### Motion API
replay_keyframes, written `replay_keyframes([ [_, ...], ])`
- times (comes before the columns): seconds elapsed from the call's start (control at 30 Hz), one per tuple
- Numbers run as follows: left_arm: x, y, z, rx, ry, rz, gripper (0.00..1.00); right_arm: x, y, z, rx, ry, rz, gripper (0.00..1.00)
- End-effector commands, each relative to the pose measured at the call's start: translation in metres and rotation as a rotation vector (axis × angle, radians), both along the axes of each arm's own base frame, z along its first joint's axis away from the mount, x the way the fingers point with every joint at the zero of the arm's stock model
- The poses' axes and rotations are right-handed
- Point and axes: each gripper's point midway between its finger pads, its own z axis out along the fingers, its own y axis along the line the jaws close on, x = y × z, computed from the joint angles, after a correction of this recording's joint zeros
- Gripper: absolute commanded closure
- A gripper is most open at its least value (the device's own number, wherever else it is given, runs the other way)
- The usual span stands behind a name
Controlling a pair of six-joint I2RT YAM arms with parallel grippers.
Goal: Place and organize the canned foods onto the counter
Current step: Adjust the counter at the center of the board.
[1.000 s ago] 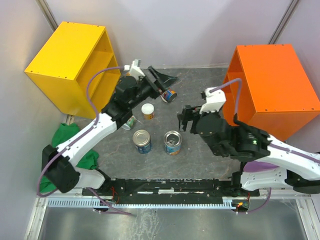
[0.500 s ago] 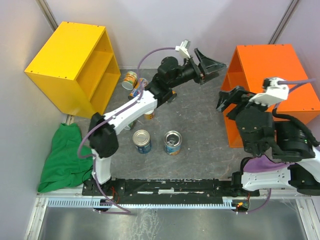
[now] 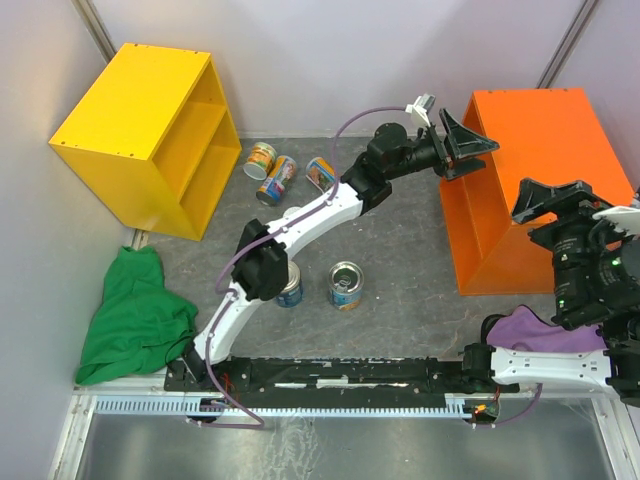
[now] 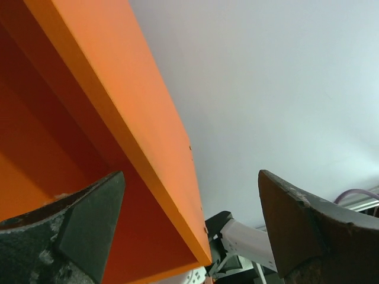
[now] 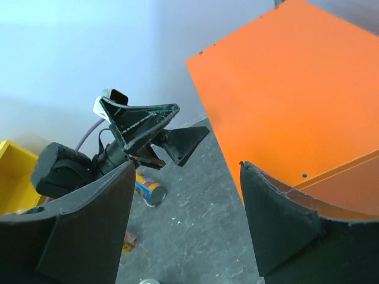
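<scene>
The left gripper (image 3: 468,146) is spread wide and holds nothing. It hangs at the upper left edge of the orange counter (image 3: 545,140), and in its wrist view that edge runs up between the fingers. The right gripper (image 3: 545,198) is partly parted and empty, above the counter's near side. Behind the left gripper, along its arm, bare grey floor (image 3: 400,240) stretches to three short cans (image 3: 278,178) lying beside the yellow cabinet (image 3: 140,120). Two blue-labelled tins (image 3: 346,285) stand nearer the arm bases.

Grey tabletop (image 3: 400,250), orange counter (image 3: 545,150) right edge, yellow cabinet (image 3: 130,110) far-left corner, three cans (image 3: 278,177) by far edge, two tins (image 3: 346,285) centre, green cloth (image 3: 135,315) left edge
</scene>
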Motion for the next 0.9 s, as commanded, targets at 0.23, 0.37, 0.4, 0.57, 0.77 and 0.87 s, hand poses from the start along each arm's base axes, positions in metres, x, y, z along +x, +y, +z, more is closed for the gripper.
replay_keyframes([
  [0.23, 0.004, -0.027, 0.003, -0.113, 0.038, -0.027, 0.01, -0.021, -0.060, -0.007, 0.044, 0.113, -0.278, 0.22],
  [0.37, 0.011, -0.028, 0.006, -0.154, 0.036, 0.002, 0.01, -0.015, -0.035, 0.008, -0.078, 0.146, -0.238, 0.22],
  [0.4, 0.012, -0.028, 0.010, -0.171, 0.031, 0.009, 0.01, -0.011, -0.020, 0.011, -0.126, 0.164, -0.219, 0.21],
  [0.57, 0.019, -0.027, 0.021, -0.239, 0.025, 0.045, 0.01, 0.003, 0.046, 0.037, -0.438, 0.258, -0.146, 0.14],
  [0.77, 0.022, -0.029, 0.016, -0.236, 0.031, 0.050, 0.00, 0.010, 0.080, 0.066, -0.619, 0.330, -0.076, 0.06],
  [0.87, 0.022, -0.032, 0.010, -0.235, 0.041, 0.044, 0.02, 0.011, 0.091, 0.075, -0.662, 0.365, -0.054, 0.04],
])
